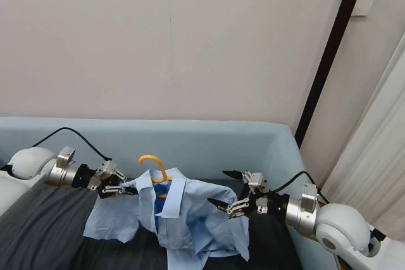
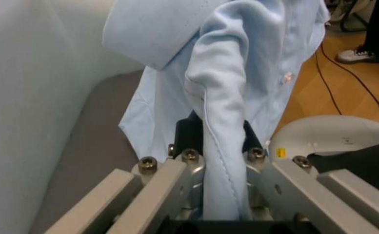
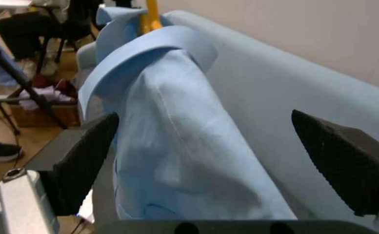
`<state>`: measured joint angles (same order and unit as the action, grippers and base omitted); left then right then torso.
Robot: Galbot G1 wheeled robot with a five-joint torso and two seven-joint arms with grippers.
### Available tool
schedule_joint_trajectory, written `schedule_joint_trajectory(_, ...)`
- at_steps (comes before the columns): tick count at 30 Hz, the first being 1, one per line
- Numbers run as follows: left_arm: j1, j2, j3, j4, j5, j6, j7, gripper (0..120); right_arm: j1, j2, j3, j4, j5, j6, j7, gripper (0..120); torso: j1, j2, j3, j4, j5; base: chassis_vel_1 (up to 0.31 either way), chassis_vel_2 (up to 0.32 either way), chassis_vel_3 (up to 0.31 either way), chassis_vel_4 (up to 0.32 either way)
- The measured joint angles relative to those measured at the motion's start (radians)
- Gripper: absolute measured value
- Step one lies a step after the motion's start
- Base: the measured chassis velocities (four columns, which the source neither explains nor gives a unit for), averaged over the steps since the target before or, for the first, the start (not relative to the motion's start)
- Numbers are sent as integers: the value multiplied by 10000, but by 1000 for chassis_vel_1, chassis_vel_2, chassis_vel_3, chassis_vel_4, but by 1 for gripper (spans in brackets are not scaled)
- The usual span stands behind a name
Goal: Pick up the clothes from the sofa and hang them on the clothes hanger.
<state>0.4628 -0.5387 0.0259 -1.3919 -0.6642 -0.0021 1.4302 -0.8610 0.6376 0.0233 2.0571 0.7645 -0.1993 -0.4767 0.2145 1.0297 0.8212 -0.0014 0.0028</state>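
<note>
A light blue shirt [image 1: 183, 216] hangs on a yellow hanger [image 1: 154, 166] above the sofa seat, its collar up and its sleeves drooping. My left gripper [image 1: 124, 188] is shut on the shirt's left shoulder; in the left wrist view the blue cloth [image 2: 222, 146] runs pinched between the fingers. My right gripper [image 1: 226, 190] stands open at the shirt's right shoulder, one finger above and one below the cloth edge. In the right wrist view the shirt [image 3: 176, 146] and yellow hanger neck [image 3: 152, 14] lie between the wide-spread pads [image 3: 335, 156].
The pale blue sofa back [image 1: 209, 143] runs behind the shirt, with a dark grey seat cover [image 1: 44, 232] below. A black pole [image 1: 326, 61] stands at the right, beside a white curtain [image 1: 380, 156]. A person's dark shoe [image 2: 358, 54] shows on the wooden floor.
</note>
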Motion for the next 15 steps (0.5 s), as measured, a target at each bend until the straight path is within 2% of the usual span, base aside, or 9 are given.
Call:
schedule_joint_trajectory(11,-168,-337,276,47,314,-208,-104,2,693,-77,-504,-317,-192,-444,-459,99,0,0,0,1,-1,0,0,0,0)
schedule_joint_trajectory(15,-252,-374,351,127,377,-376,-146,2,1096,-229,-776,-453,-285,-683,-700,84,1,0,0,1,-2,0,0,0,0)
